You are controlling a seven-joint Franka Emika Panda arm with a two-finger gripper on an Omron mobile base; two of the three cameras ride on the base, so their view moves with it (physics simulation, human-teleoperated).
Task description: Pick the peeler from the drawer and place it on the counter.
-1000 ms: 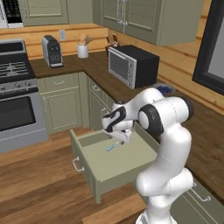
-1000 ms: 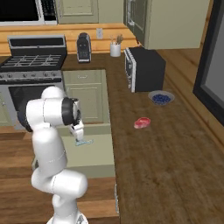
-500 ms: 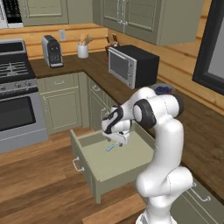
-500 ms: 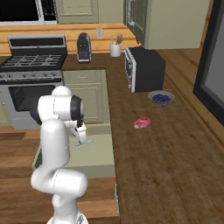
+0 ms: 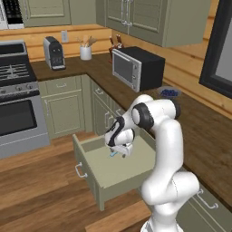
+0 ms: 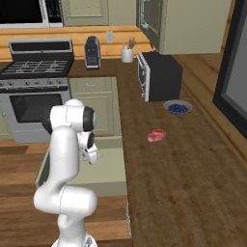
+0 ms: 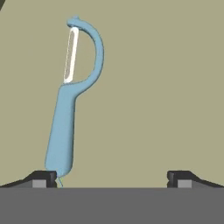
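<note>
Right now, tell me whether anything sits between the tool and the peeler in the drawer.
Nothing visible does. The tool is open just over the drawer floor, and the peeler lies flat by one fingertip, off-centre in the gap.

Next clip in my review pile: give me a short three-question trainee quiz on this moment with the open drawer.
1. True or false: the gripper is shut on the peeler.
2. The peeler lies: A) on the counter; B) on the floor of the drawer; C) in the bowl.
3. Fill in: in the hand view the peeler's handle end lies near the ____ fingertip.

Key: 1 false, fingertips apart, peeler flat on the drawer floor; 2 B; 3 left.
</note>
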